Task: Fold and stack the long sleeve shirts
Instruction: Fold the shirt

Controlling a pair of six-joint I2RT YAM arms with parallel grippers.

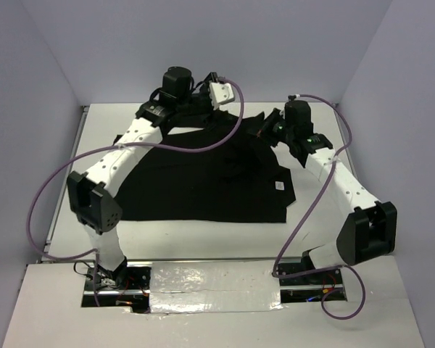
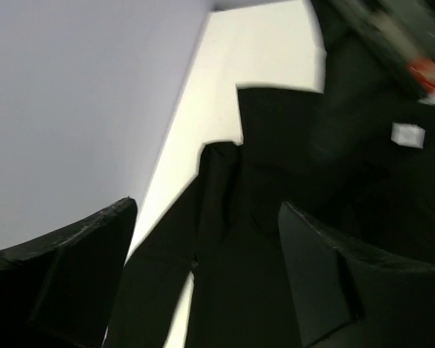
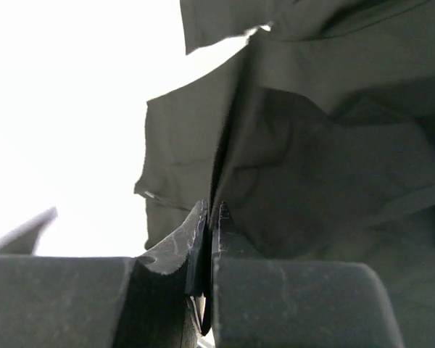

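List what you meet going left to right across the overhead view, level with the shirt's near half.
The left arm's elbow → black shirt → white tag on the shirt → right arm's elbow.

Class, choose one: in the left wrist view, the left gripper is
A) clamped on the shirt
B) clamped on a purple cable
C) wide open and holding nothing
C: the left gripper stands spread wide, with the black shirt lying beyond it, unpinched.
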